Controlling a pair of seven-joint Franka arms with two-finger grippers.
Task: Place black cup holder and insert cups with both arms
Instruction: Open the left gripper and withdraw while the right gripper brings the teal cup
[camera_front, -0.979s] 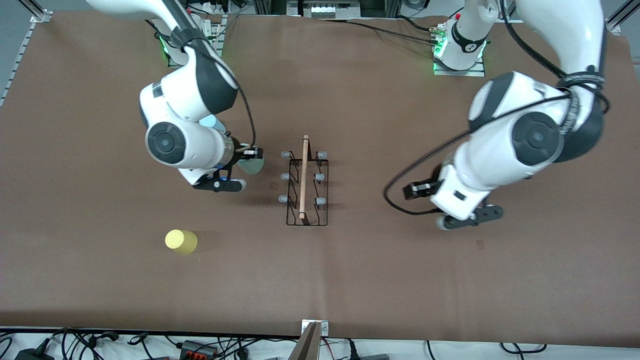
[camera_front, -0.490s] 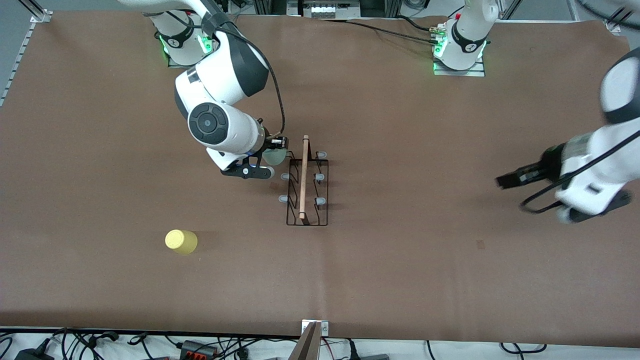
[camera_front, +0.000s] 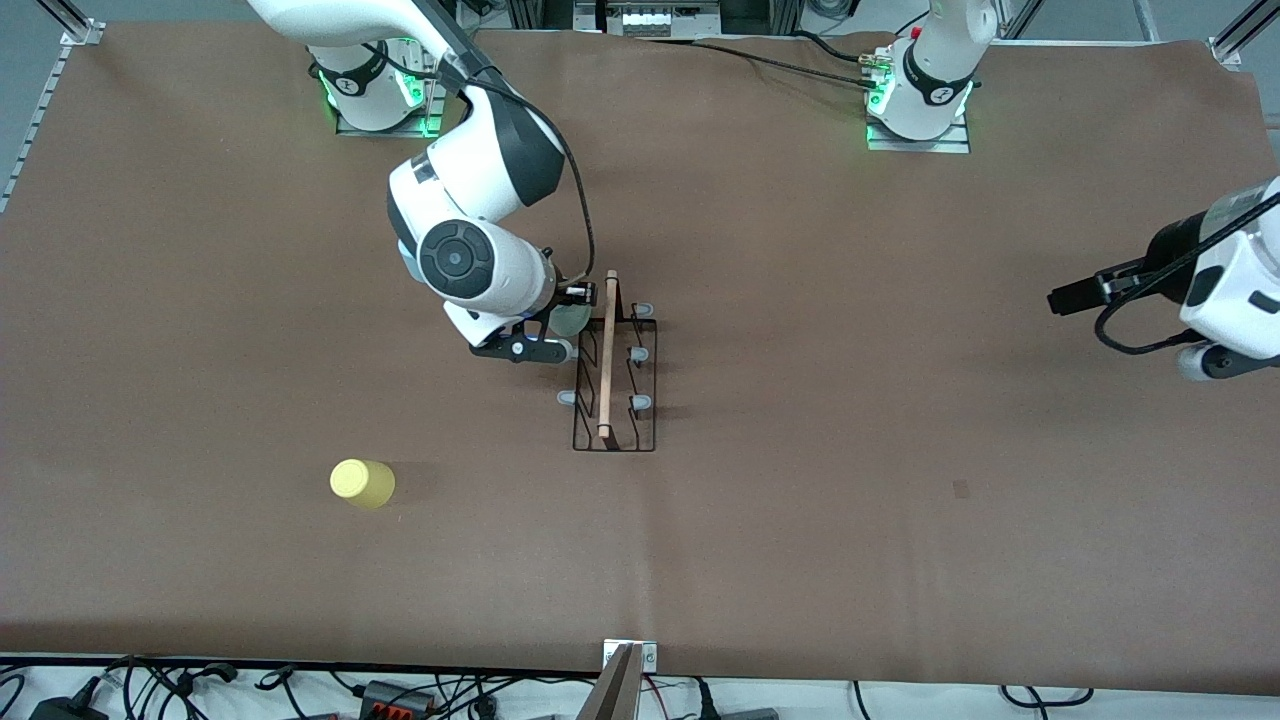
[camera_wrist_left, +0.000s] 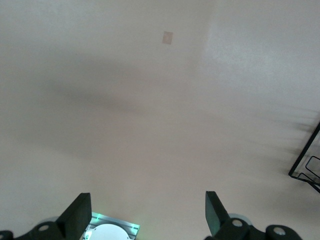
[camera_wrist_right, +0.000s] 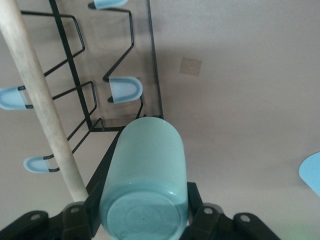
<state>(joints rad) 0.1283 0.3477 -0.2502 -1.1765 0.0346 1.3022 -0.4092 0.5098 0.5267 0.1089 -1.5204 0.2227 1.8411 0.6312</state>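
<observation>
The black cup holder (camera_front: 614, 372) with its wooden rod handle (camera_front: 607, 350) stands mid-table. My right gripper (camera_front: 562, 322) is shut on the pale green cup (camera_front: 572, 318), mouth down, over the holder's peg row on the right arm's side, at the end farthest from the front camera. In the right wrist view the cup (camera_wrist_right: 145, 170) sits between the gripper's (camera_wrist_right: 144, 212) jaws, above the rack (camera_wrist_right: 150, 65) and a blue-tipped peg (camera_wrist_right: 125, 88). The yellow cup (camera_front: 362, 483) stands mouth down toward the right arm's end. A light blue cup edge (camera_wrist_right: 312, 172) shows. My left gripper (camera_front: 1207, 362) is open and empty (camera_wrist_left: 147, 215).
The left arm waits at its own end of the table, over bare brown mat. A corner of the rack (camera_wrist_left: 306, 169) and an arm base (camera_wrist_left: 107, 232) show in the left wrist view. A small square mark (camera_front: 960, 488) lies on the mat.
My right gripper has carried the pale green cup sideways to the holder's peg row. My left arm has swung away from the holder to its own end of the table.
</observation>
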